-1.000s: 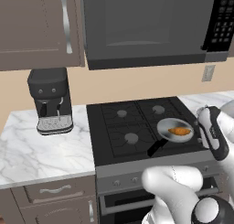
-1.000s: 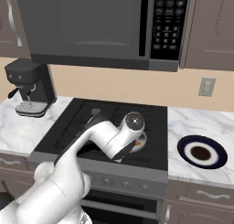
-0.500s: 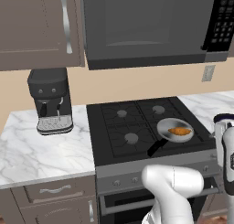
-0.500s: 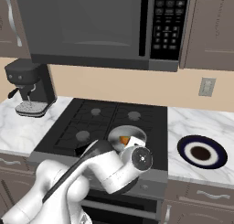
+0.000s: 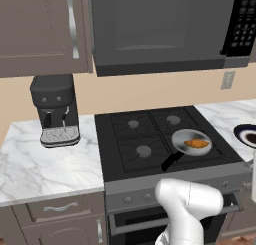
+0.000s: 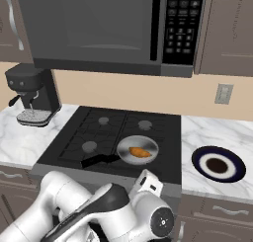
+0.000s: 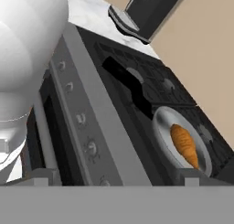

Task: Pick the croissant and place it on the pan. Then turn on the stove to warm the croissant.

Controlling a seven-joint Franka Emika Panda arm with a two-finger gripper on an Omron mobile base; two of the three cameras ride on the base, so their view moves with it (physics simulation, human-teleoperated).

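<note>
Marble counter (image 5: 45, 164) flanked the stove (image 5: 150, 139), on whose front right burner the pan (image 6: 138, 150) was set, with the croissant (image 6: 140, 151) lying inside it and its black handle pointed toward the front left. The gripper (image 7: 114, 177) was held low before the stove front with its jaws spread wide and empty. In the hand view, the row of knobs (image 7: 91, 148) was seen just ahead of the fingertips, so a short forward reach to the knob for the pan's burner was judged to be needed.
</note>
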